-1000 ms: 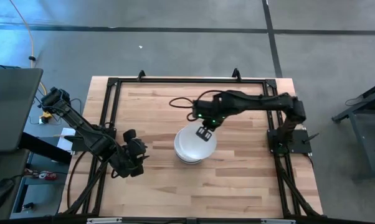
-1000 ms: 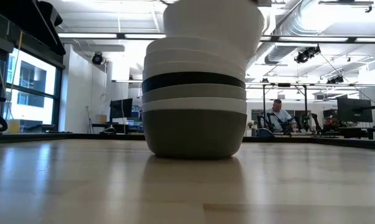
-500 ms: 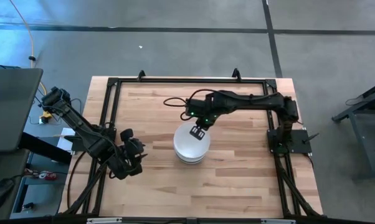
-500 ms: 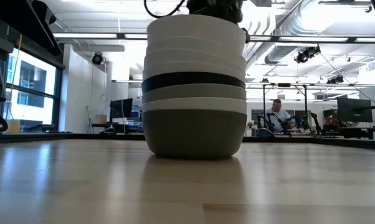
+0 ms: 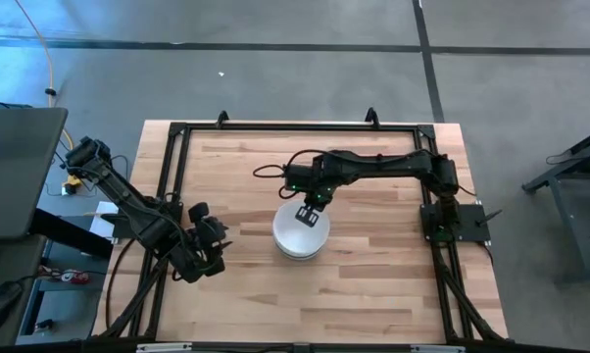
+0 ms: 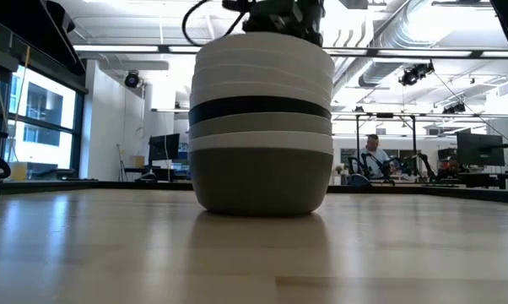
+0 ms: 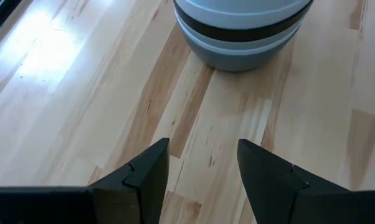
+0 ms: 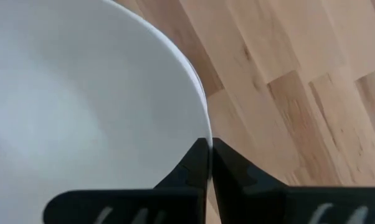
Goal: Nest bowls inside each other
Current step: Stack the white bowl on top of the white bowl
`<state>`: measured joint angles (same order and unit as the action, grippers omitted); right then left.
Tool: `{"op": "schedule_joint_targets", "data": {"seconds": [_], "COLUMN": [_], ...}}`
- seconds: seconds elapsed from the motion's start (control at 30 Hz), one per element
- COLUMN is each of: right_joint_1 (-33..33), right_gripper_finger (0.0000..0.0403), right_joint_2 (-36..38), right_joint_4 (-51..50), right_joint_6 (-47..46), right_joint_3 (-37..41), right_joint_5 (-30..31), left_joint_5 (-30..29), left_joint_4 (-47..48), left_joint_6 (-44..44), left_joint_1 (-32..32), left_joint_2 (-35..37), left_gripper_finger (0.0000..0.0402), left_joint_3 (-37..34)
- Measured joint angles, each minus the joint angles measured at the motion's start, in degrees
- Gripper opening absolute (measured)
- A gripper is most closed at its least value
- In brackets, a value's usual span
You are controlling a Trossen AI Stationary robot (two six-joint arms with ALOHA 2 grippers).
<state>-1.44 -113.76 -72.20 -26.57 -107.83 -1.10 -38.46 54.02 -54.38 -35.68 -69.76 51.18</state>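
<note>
The bowls stand as one nested stack (image 5: 299,233) in the middle of the table. In the low view the stack (image 6: 261,127) has a dark grey bowl at the bottom, a black band in the middle and white bowls on top. My right gripper (image 5: 309,213) is above the stack's far side, shut on the top white bowl (image 8: 81,106). My left gripper (image 5: 215,239) waits open to the left of the stack, well above the wood. Its wrist view shows the stack (image 7: 243,31) ahead of its fingers. My right gripper pinches the top white bowl's rim (image 8: 200,121) on its far side, one finger inside the bowl and one outside (image 8: 237,174). The fingers come from above, pointing down. The bowl sits level, nested in the stack below.
A black frame (image 5: 177,176) runs around the wooden table. Bare wood lies on every side of the stack. Beyond the table, a person (image 6: 374,156) sits far back in the room.
My right gripper has moved down and toward the table's left, carrying the top white bowl. That bowl hung tilted above the stack a second ago; now it sits level, sunk into the stack. The whole stack has shifted slightly left.
</note>
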Motion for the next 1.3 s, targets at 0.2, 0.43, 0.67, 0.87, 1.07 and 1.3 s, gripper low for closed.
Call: {"op": "schedule_joint_targets", "data": {"seconds": [0.2,0.43,0.67,0.87,1.07,1.3], "right_joint_1": [0.7,0.9,0.9,0.8,0.8,0.9], "right_gripper_finger": [0.0,0.0,0.0,0.0001,0.0041,0.0113], "right_joint_2": [-1.3,-0.8,0.2,0.3,0.3,0.7], "right_joint_4": [0.7,0.3,-0.5,-0.4,0.2,1.3], "right_joint_6": [0.5,-0.4,-0.4,-0.3,-0.3,0.1], "right_joint_3": [1.1,1.2,1.2,1.2,1.2,0.2], "right_joint_5": [-0.6,0.2,0.7,0.7,-1.0,-1.1], "left_joint_5": [-0.2,-0.7,-0.8,-0.8,-0.9,-5.9], "left_joint_4": [0.2,0.2,0.2,0.2,0.2,-2.4], "left_joint_6": [-0.6,-0.6,-1.0,-1.6,-1.5,-0.9], "left_joint_1": [-0.1,-0.1,-0.1,-0.1,-0.1,-0.1], "left_joint_2": [0.0,0.0,0.0,0.0,0.0,1.8], "left_gripper_finger": [0.0177,0.0177,0.0177,0.0177,0.0177,0.0177], "left_joint_3": [0.0,0.0,0.0,0.0,0.0,0.0]}}
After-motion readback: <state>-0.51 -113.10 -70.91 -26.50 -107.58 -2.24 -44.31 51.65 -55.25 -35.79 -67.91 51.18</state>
